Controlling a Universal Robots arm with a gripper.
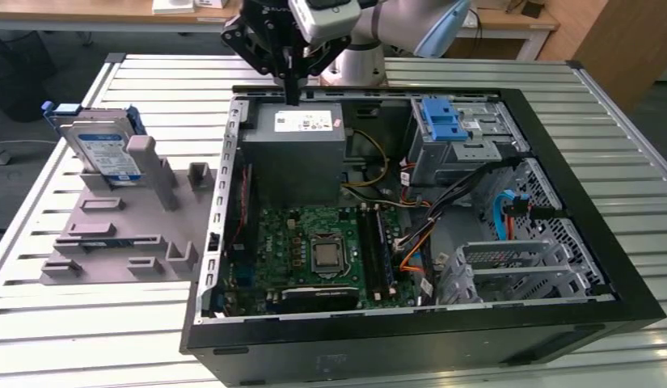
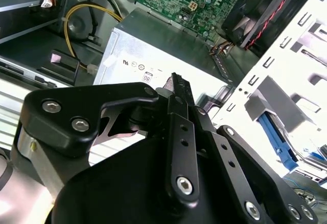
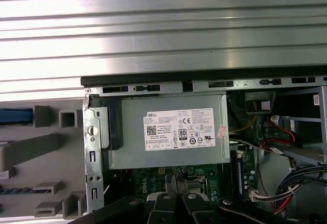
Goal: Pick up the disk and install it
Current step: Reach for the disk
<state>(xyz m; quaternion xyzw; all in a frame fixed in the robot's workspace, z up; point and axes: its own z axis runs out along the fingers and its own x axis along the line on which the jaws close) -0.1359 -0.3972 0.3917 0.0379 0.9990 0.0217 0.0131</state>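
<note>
The disk (image 1: 103, 148) stands on edge at the back of a grey fixture (image 1: 128, 242) on the exterior view's left, outside the computer case; its label faces the camera and blue rails frame it. My gripper (image 1: 293, 97) hangs over the case's rear wall, above the grey power supply (image 1: 295, 149) and well to the right of the disk. In both wrist views the black fingers (image 3: 175, 183) are pressed together with nothing between them, their tips (image 2: 177, 81) pointing at the power supply (image 2: 153, 55). A blue strip (image 3: 15, 116) on the fixture may be the disk's rail.
The open computer case (image 1: 549, 323) lies on a slatted metal table (image 1: 85, 339). Inside are the motherboard (image 1: 317, 246), a drive bay with a blue latch (image 1: 441, 121), a metal cage (image 1: 511, 259) and loose cables (image 1: 452, 194). The fixture carries several grey posts.
</note>
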